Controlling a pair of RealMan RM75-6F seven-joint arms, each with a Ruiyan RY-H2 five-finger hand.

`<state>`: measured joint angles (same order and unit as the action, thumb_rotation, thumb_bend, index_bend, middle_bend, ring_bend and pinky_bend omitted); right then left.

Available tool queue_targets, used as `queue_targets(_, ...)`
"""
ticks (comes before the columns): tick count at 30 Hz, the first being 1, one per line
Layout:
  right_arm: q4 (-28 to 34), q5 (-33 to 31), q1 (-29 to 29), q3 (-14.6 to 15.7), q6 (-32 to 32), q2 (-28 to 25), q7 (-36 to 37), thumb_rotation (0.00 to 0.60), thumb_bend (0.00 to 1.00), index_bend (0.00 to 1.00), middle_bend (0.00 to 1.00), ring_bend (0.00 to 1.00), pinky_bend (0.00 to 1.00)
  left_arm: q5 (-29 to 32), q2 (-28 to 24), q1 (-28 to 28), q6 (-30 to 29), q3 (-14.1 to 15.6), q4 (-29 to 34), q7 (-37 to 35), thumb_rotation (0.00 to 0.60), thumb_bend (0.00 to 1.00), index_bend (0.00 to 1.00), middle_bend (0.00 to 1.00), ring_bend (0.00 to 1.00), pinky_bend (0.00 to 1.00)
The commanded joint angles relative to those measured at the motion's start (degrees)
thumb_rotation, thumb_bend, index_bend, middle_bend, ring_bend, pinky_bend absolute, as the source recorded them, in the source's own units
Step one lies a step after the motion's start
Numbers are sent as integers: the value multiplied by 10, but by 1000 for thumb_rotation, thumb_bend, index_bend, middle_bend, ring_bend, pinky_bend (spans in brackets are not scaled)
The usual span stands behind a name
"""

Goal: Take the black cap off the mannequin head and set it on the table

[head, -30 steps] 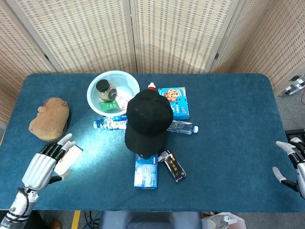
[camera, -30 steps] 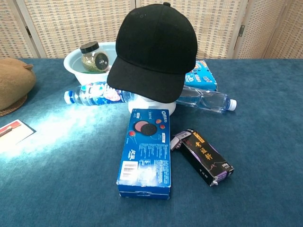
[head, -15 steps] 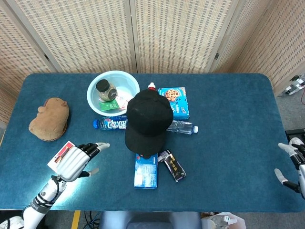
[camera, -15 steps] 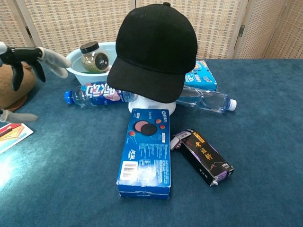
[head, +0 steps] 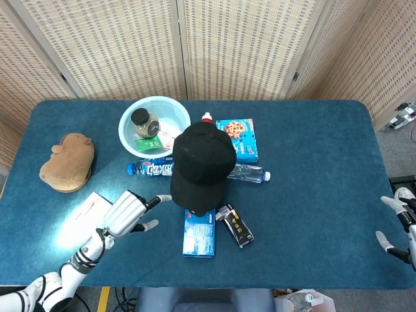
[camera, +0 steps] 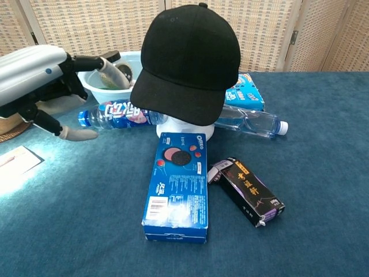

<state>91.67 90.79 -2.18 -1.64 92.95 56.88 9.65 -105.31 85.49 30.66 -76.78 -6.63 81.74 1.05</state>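
Note:
The black cap point(head: 201, 164) point(camera: 189, 60) sits on the white mannequin head point(camera: 185, 127) at the table's middle, its brim toward the front edge. My left hand point(head: 127, 212) point(camera: 41, 85) hovers just left of the cap, fingers apart and empty, one fingertip point(head: 167, 197) close to the brim. My right hand point(head: 400, 221) is at the far right edge of the head view, fingers spread, nothing in it; the chest view does not show it.
A blue Oreo box point(camera: 179, 184) and a dark packet point(camera: 247, 190) lie in front of the head. Two water bottles point(camera: 118, 113) point(camera: 251, 123), a light-blue basin point(head: 148, 118) holding a jar point(head: 143, 121), a cookie box point(head: 238, 138), a brown plush point(head: 67, 162) and a card point(head: 91, 206) are around.
My left hand has swept from the front left corner rightward toward the cap, coming into the chest view. The right hand has barely moved. The cap has stayed put.

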Motion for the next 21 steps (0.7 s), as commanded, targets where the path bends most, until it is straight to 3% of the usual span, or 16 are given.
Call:
queue_targets(1, -2, 0, -1, 1, 0, 1, 1, 600, 306, 224, 267, 170, 165, -7, 27, 16, -17, -5, -30, -16, 600, 130, 350, 1000, 951, 1000)
queue_targets(21, -17, -16, -8, -1, -4, 2, 13, 600, 306, 224, 267, 170, 165, 17, 141, 75, -43, -16, -163, -52, 600, 130, 384, 1000, 960, 1000)
